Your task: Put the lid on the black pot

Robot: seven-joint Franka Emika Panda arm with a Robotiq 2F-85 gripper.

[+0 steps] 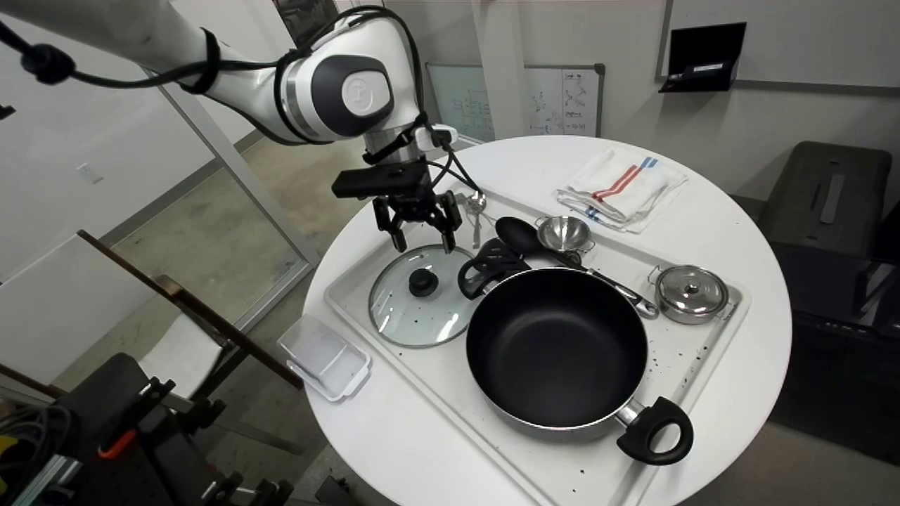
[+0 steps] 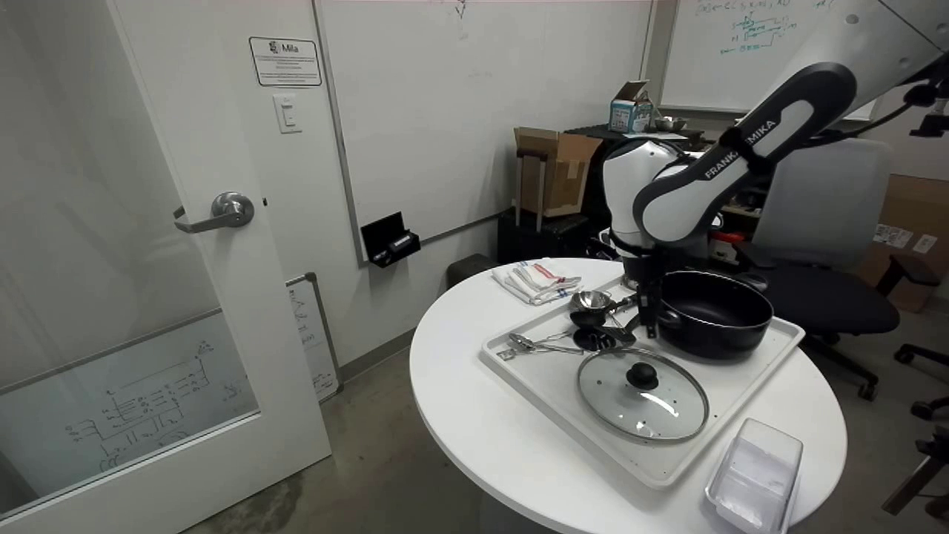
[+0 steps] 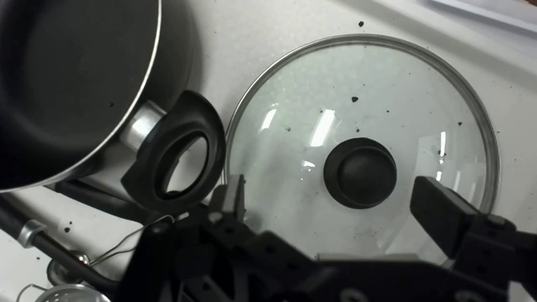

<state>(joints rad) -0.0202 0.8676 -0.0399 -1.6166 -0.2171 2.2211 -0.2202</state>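
Observation:
The clear glass lid (image 1: 429, 320) lies flat on the white tray with its black knob (image 1: 423, 282) up; it also shows in an exterior view (image 2: 623, 404) and in the wrist view (image 3: 285, 138). The black pot (image 1: 555, 344) stands uncovered beside it, also in an exterior view (image 2: 715, 334) and at the left of the wrist view (image 3: 88, 75). One pot handle (image 3: 214, 126) reaches to the lid's rim. My gripper (image 1: 425, 247) is open and empty above the lid. In the wrist view its fingers (image 3: 327, 184) are spread, with the knob between and slightly ahead of them.
A black spoon (image 1: 520, 235), a slotted utensil (image 1: 499, 253), a small colander (image 1: 564, 233) and a small silver pot (image 1: 692, 294) share the tray (image 1: 450, 400). A folded towel (image 1: 622, 186) and a clear plastic container (image 1: 330, 362) are on the table outside it.

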